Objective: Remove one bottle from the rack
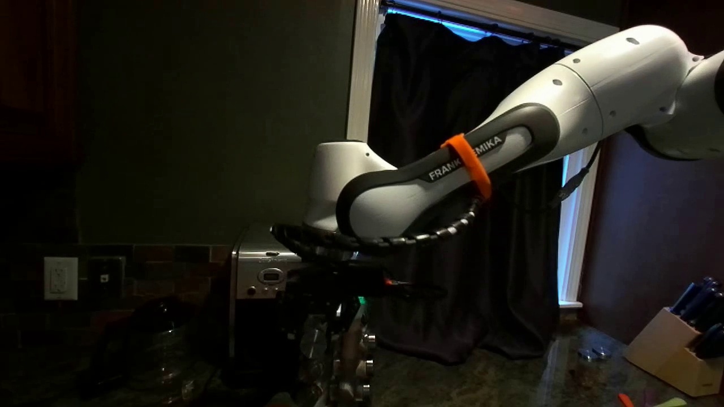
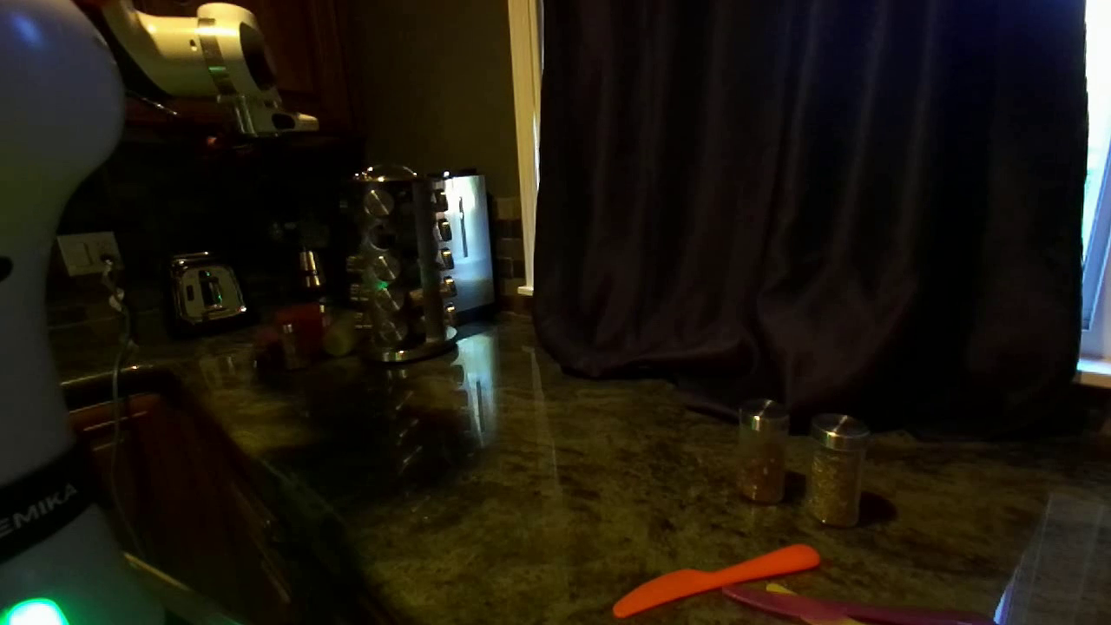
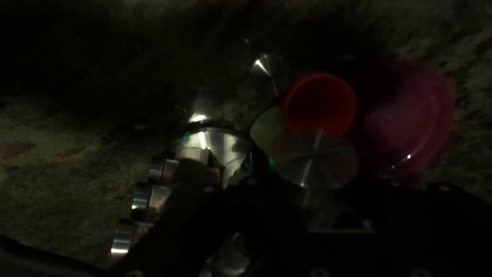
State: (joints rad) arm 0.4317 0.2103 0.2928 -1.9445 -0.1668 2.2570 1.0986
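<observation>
The rack is a round upright steel stand holding several bottles with flat metal lids facing outward. It shows in both exterior views (image 1: 352, 353) (image 2: 415, 351) and in the wrist view (image 3: 215, 137), left of my gripper. My gripper (image 3: 326, 188) is very dark; a bottle (image 3: 315, 159) sits between its fingers with its metal lid outward. That bottle shows in the air in an exterior view (image 2: 310, 271), left of the rack and apart from it. The gripper appears shut on it, though the finger contact is lost in shadow. The gripper also shows darkly in an exterior view (image 1: 331, 314).
Below the held bottle stand a red cup (image 3: 319, 104), a green cup (image 3: 267, 127), a pink dish (image 3: 407, 119) and another lidded jar (image 3: 269, 71). A steel appliance (image 2: 473, 247) stands behind the rack, a toaster (image 2: 208, 291) to its left. Two jars (image 2: 764, 451) (image 2: 838, 473) stand nearer.
</observation>
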